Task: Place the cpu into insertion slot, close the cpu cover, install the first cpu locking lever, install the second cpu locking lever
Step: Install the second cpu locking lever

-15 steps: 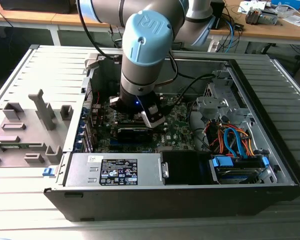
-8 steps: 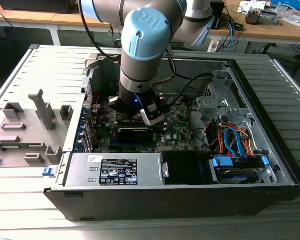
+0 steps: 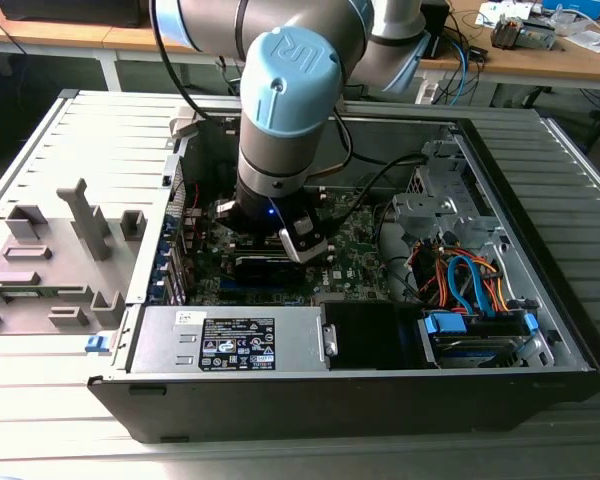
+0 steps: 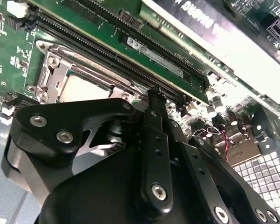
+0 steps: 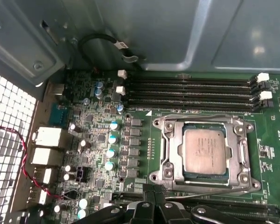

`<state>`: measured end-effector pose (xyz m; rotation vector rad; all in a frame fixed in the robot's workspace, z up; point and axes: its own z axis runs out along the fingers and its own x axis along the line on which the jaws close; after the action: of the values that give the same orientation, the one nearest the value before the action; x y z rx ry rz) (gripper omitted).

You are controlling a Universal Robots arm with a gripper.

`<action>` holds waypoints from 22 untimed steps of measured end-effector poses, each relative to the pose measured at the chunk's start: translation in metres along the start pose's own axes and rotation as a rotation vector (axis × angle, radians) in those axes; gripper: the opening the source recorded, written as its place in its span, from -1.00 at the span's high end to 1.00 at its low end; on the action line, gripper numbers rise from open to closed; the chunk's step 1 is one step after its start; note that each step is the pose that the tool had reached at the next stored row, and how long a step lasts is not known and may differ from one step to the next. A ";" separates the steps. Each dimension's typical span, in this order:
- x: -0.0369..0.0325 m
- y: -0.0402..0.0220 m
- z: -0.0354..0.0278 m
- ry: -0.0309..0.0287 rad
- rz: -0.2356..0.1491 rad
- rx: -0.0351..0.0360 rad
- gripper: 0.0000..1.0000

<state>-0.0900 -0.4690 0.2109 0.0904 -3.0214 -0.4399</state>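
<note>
The cpu [image 5: 204, 151] lies flat in the insertion slot [image 5: 246, 181] on the green board, silvery top up. The cpu cover [image 5: 170, 140] is down around it, framing the chip in its window. A thin wire locking lever [image 5: 200, 116] runs along one side of the cover and another lever [image 5: 214, 190] along the opposite side. My gripper [image 5: 151, 189] is shut with nothing in it, its tip just beside that second lever's side of the socket. In the second wrist view the gripper [image 4: 154, 93] points down next to the cpu [image 4: 81, 88]. The exterior view has the gripper [image 3: 280, 245] low inside the case.
Long black memory slots [image 5: 191, 93] run beside the socket, and a black cable loop [image 5: 102, 42] hangs off the case wall. A power supply [image 3: 230, 340] and a drive bay with blue and orange cables [image 3: 470, 290] stand in the case. A grey fixture tray [image 3: 50, 250] lies at the exterior view's left.
</note>
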 end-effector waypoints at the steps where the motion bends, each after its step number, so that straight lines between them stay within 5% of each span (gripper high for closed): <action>1: 0.0000 -0.0003 0.0010 0.0000 0.000 -0.0015 0.79; 18: -0.0018 0.0055 0.0160 -0.0001 -0.001 -0.0022 0.79; 22: -0.0023 0.0117 0.0178 0.0003 -0.002 -0.0014 0.79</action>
<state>-0.0899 -0.4526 0.1972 0.0926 -3.0209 -0.4422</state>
